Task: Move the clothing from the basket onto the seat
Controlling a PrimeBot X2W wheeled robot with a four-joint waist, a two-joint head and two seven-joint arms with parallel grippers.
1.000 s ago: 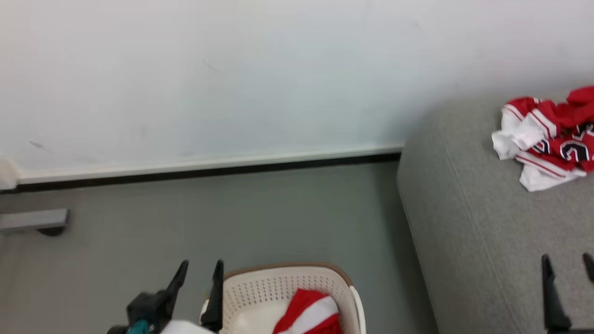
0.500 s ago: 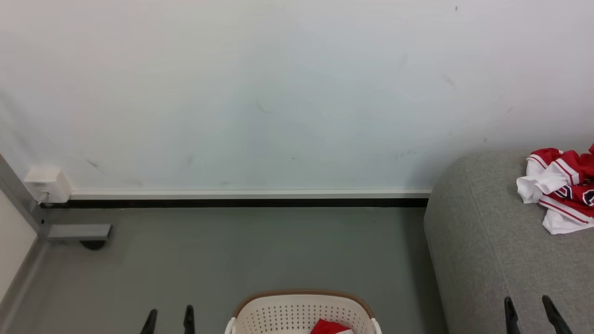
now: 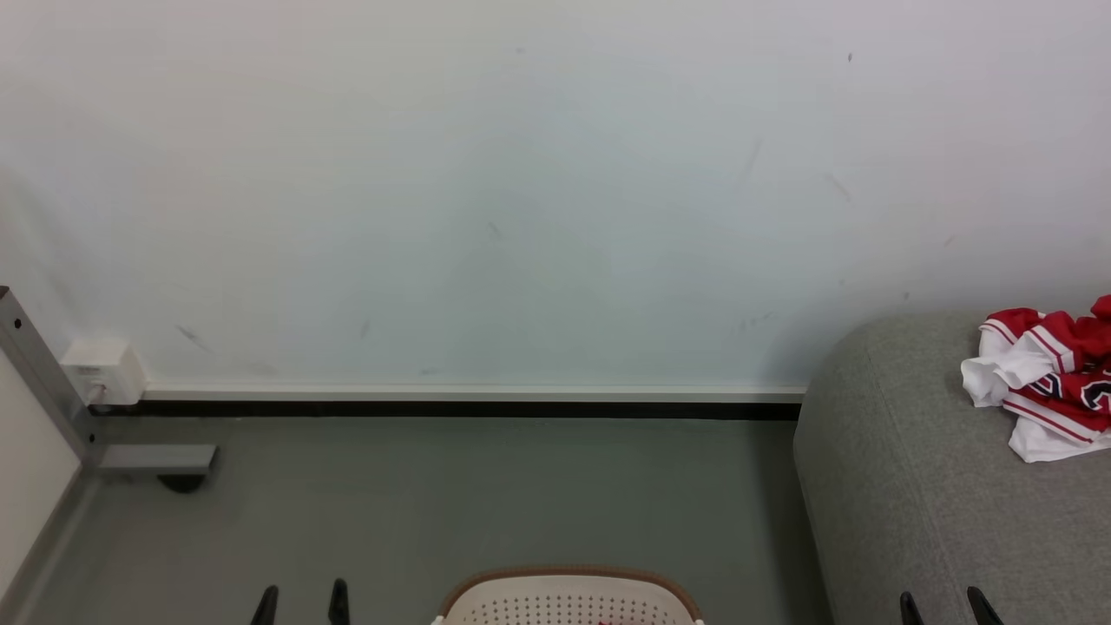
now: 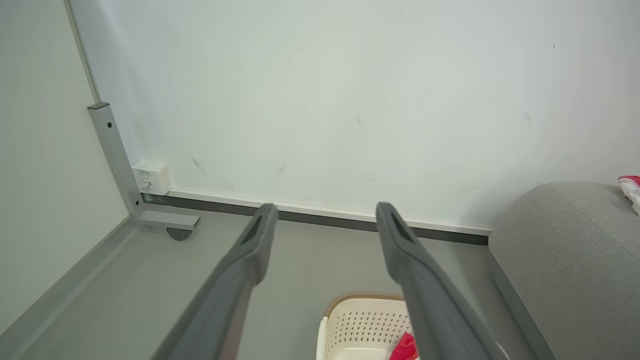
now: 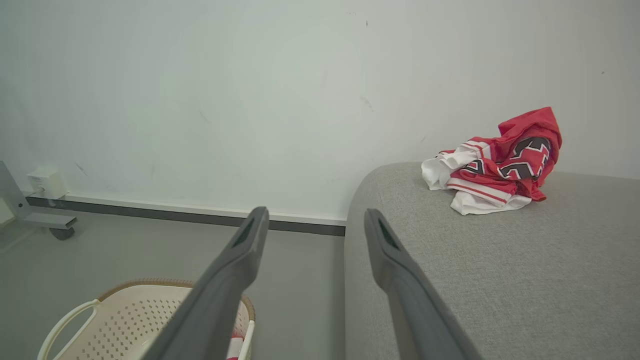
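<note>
Big grey seat (image 3: 903, 503) at 3 o'clock in the head view, with one red and white jersey (image 3: 1046, 391) lying crumpled on top. Cream basket (image 3: 568, 576) on the floor at 6 o'clock, near the seat. Inside, a bit of red clothing (image 4: 404, 348) left to move, seen in the left wrist view. Left end effector (image 3: 302, 606) at 7 o'clock, right end effector (image 3: 946, 609) at 5 o'clock, both wide open and holding nothing. Tilt down to look into the basket. Reach in from straight above, away from the rim. Pinch a thick fold, not a thin edge. Lift high enough to clear the rim, then swing toward 3 o'clock and let go beside the jersey.
</note>
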